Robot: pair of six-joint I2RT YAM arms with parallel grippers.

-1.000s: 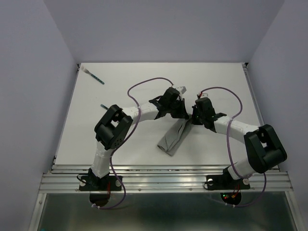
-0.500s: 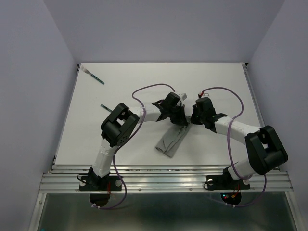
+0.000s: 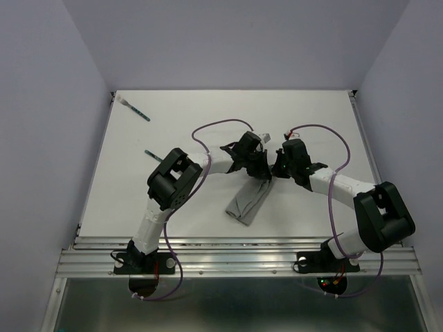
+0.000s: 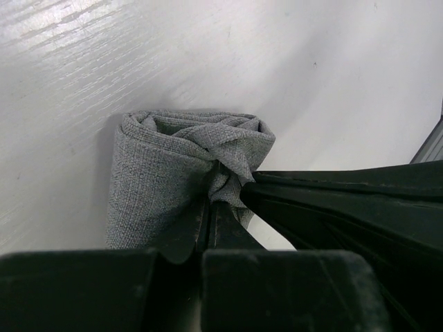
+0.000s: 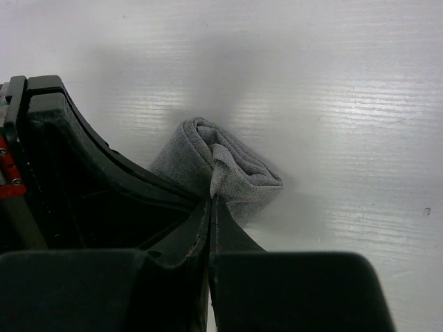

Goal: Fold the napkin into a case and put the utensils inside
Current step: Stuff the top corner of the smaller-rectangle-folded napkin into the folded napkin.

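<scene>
The grey napkin [image 3: 246,202] lies folded into a narrow strip that runs from the table's middle toward the near edge. Its far end is bunched and lifted. My left gripper [image 3: 261,173] is shut on that end from the left, pinching a fold of cloth [image 4: 232,155] at its tips [image 4: 213,202]. My right gripper [image 3: 276,171] is shut on the same end [image 5: 239,173] from the right, its tips [image 5: 211,198] closed on a ridge of cloth. One teal-handled utensil [image 3: 137,110] lies at the far left corner. A second utensil [image 3: 154,153] shows partly beside my left arm's elbow.
The white table [image 3: 325,124] has raised rails along its left and right sides and a metal frame at the near edge. Purple cables loop over both wrists. Lilac walls enclose the table on three sides.
My left arm's elbow has swung right and slightly away from the near edge. Both grippers stay shut on the napkin's far end, and the strip lies in about the same place.
</scene>
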